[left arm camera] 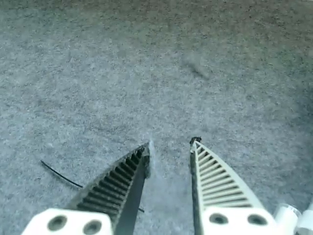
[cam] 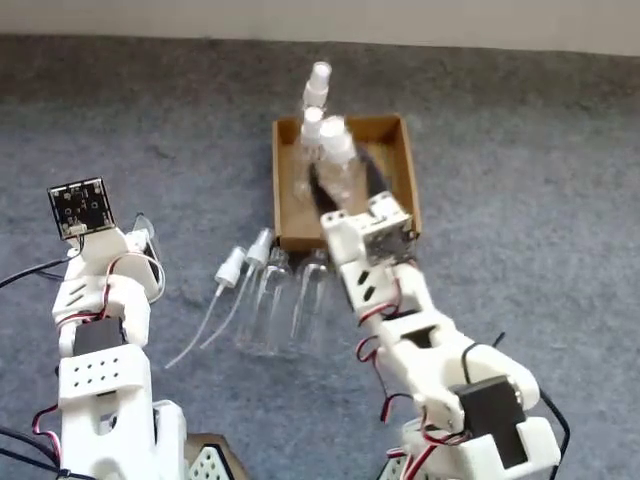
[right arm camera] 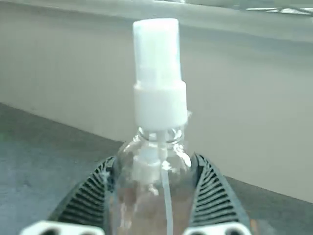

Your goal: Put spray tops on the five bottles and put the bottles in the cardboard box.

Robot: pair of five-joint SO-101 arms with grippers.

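My right gripper (right arm camera: 156, 166) is shut on a clear bottle (right arm camera: 151, 196) that carries a white spray top (right arm camera: 159, 78), and holds it upright. In the high view this bottle (cam: 338, 150) stands over the cardboard box (cam: 400, 160). Two more topped bottles (cam: 317, 85) (cam: 311, 125) stand at the box's left side. Two clear bottles without tops (cam: 265, 300) (cam: 311, 295) lie on the carpet in front of the box. Beside them lie two loose spray tops (cam: 230, 266) (cam: 260, 245) with long tubes. My left gripper (left arm camera: 169, 147) hangs open above bare carpet, left of those parts.
Grey carpet covers the whole work area. A thin black wire (left arm camera: 61, 175) lies on the carpet near my left gripper. A pale wall runs along the far edge behind the box. Open carpet lies to the left and right of the box.
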